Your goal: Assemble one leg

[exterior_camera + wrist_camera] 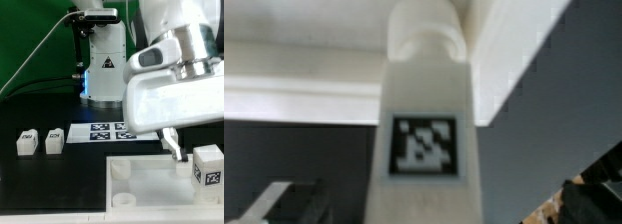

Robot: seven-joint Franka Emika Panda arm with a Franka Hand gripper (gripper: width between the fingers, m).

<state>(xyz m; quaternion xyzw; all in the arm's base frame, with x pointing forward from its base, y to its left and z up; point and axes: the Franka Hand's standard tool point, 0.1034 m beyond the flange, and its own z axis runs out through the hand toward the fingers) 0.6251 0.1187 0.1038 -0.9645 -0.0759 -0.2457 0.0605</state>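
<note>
Leg (208, 166) stands upright at the tray's (150, 180) corner on the exterior view's right; my gripper (176, 143) is spread wide, holding nothing, so I should lower around the leg and close on it.

End effector (190, 150) low, pointing down, fingers spread wide.

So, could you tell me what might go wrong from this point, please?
1. The gripper is open, yet one finger hangs close beside the leg standing in the tray; a sideways move could knock it over.
2. From these views I cannot tell whether the leg is fully seated in its corner socket, so it may sit loose or tilt.
3. The two spare legs lie beside the marker board; a low sweep could scatter them.
</note>
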